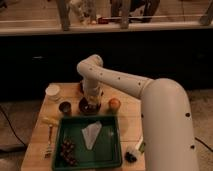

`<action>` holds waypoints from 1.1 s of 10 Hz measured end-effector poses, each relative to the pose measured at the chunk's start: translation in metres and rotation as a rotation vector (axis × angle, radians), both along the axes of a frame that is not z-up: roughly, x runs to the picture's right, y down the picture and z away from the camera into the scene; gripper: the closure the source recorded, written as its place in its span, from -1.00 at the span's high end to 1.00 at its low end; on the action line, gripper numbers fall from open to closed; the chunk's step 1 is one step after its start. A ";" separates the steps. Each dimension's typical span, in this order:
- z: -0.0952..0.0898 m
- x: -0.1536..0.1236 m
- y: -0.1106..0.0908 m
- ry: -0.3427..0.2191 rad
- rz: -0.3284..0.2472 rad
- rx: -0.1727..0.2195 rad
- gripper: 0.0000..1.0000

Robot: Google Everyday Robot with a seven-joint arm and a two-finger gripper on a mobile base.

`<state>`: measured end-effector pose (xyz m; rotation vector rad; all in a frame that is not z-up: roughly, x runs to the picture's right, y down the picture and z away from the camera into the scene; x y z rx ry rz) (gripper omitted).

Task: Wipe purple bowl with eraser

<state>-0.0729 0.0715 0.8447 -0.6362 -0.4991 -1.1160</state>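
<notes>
Reaching straight down, the jaws hang over the purple bowl, above its hollow, which is where a wiping stroke has to be made. The jaws are shut, but whether they are pinching something thin I cannot tell, since the pale wrist covers them from above. The eraser cannot be picked out on its own. My judgement is that it is held at the tip and kept above the bowl's inside, as the task asks and as this vertical pose suggests.

The bowl stands on the wooden counter, near its back edge. Only its dark rim shows around the wrist. The white arm rises from above the bowl, bends at an elbow at 12 o'clock and sweeps off toward 4 o'clock. That keeps its bulk clear of the things around the bowl.

Just beside the bowl at 9 o'clock is a small dark cup, with a white cup farther out at 10 o'clock. A round orange fruit sits near the bowl at 3 o'clock. These close neighbours leave little room, so any wiping motion should probably stay short and within the rim.

At 6 o'clock lies a green tray holding a white cloth and a dark cluster. A fork lies left of the tray.
</notes>
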 end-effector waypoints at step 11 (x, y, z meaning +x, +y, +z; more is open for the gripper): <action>-0.020 -0.035 0.040 -0.095 -0.075 -0.056 -0.94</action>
